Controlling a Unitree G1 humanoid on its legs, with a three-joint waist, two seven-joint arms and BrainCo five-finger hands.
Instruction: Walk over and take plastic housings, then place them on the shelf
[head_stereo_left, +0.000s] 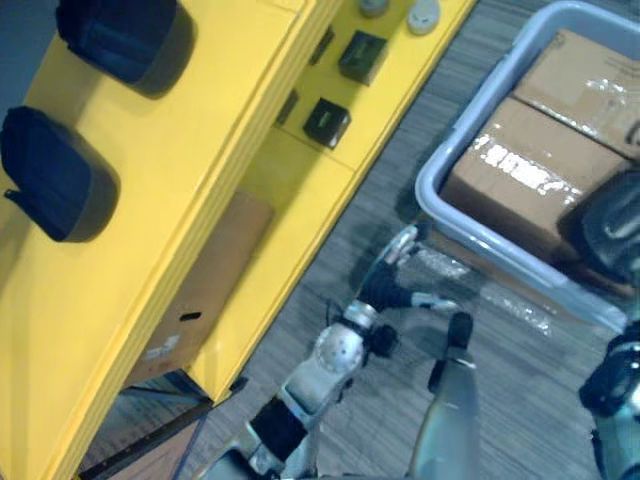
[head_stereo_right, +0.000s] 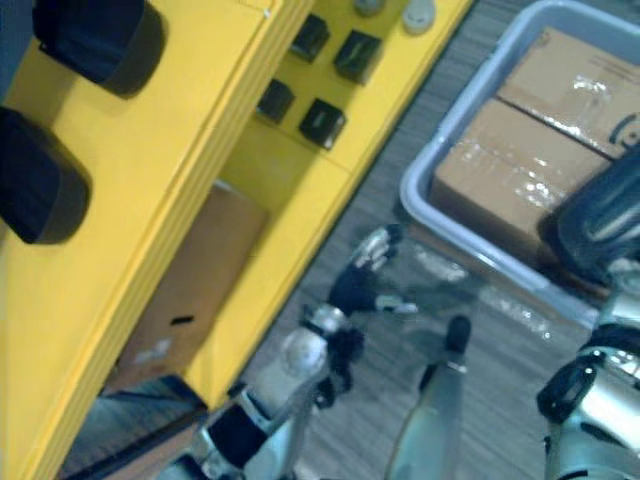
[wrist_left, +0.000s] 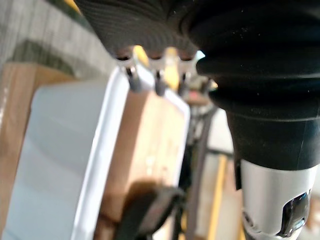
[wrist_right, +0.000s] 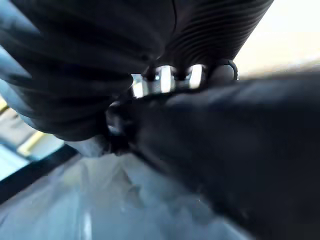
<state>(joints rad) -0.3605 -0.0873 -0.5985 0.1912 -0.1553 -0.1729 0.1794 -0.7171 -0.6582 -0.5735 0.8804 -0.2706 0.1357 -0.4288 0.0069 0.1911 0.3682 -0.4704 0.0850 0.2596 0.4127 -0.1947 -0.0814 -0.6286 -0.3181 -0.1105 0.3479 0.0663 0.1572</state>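
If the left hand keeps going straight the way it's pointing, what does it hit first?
Most likely the near wall of the grey bin; the left hand points toward it, though depth is hard to judge.

The shelf (head_stereo_left: 200, 130) runs from 7 to 12 o'clock. On its top board lie one plastic housing (head_stereo_left: 50, 175) at 9 and a second housing (head_stereo_left: 125, 35) at 10; small boxes (head_stereo_left: 327, 122) sit on a lower board at 12. At 2 stands a bin (head_stereo_left: 440, 170) with cartons (head_stereo_left: 510, 170) in it, and a third housing (head_stereo_left: 610, 225) on them at 3.

left robot hand (head_stereo_left: 388, 288): fingers loose, spread | right robot hand (wrist_right: 215, 30): reaching forward
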